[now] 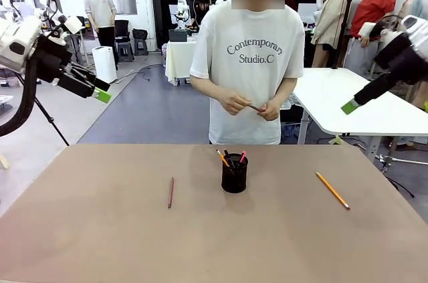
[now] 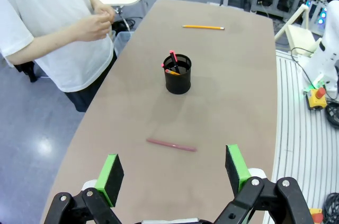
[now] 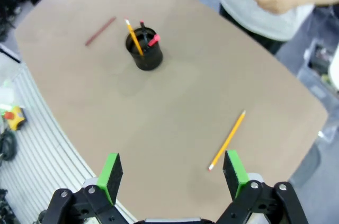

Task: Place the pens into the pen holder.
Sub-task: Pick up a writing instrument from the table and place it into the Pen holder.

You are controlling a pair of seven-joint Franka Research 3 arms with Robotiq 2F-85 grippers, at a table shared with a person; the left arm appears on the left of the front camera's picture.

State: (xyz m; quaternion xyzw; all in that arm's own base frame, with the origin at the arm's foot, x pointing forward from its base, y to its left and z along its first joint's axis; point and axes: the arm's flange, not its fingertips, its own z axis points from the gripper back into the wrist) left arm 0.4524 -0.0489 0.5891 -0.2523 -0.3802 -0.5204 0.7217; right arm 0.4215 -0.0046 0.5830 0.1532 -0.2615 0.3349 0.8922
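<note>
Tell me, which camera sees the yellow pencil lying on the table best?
The right wrist view: there the yellow pencil lies near, large and whole. The front view shows it smaller, right of the pen holder. The left wrist view shows it small, far beyond the holder.

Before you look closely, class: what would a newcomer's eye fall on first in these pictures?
The black pen holder stands mid-table with pens sticking out. A reddish-brown pen lies to its left and a yellow pencil to its right. Beyond, the person holds another pen, while the left gripper and right gripper hang open above the table.
</note>
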